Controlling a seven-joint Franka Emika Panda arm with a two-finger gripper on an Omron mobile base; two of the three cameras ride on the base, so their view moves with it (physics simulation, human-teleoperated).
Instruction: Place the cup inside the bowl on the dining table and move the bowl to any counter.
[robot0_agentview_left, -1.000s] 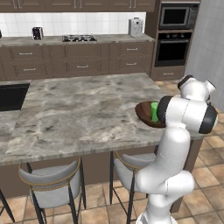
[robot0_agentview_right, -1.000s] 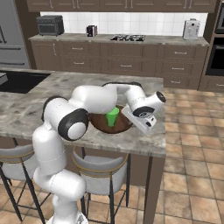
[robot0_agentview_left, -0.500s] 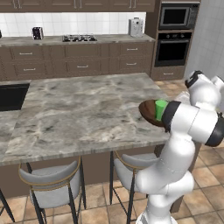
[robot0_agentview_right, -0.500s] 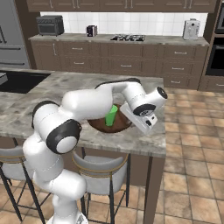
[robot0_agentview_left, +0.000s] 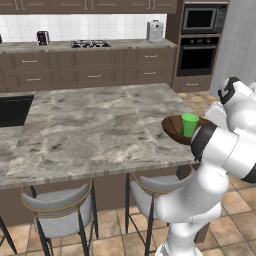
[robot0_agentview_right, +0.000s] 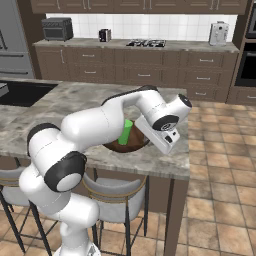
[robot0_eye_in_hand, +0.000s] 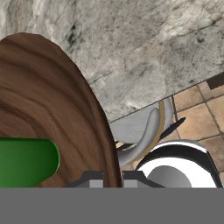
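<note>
The dark brown wooden bowl (robot0_agentview_left: 173, 128) hangs just above the right end of the marble dining table (robot0_agentview_left: 100, 125), partly past its edge. The green cup (robot0_agentview_left: 189, 125) stands inside it. In the right base view the bowl (robot0_agentview_right: 126, 146) and cup (robot0_agentview_right: 125, 132) sit to the left of my white hand, partly behind my forearm. In the hand view my gripper (robot0_eye_in_hand: 111, 177) is shut on the rim of the bowl (robot0_eye_in_hand: 43, 100), with the cup (robot0_eye_in_hand: 26, 162) at lower left. The counter (robot0_agentview_left: 100, 48) runs along the back wall.
Two grey stools (robot0_agentview_left: 60, 212) stand under the table's front edge, one directly below the bowl (robot0_eye_in_hand: 144, 131). A black hob (robot0_agentview_right: 146, 43) and a toaster (robot0_agentview_right: 218, 33) sit on the counter. Ovens (robot0_agentview_left: 197, 47) stand at the right. Tiled floor (robot0_agentview_right: 220, 165) lies right of the table.
My arm has swung its elbow around. The bowl with the cup in it has drifted slightly toward the table's right edge, still held by the rim.
</note>
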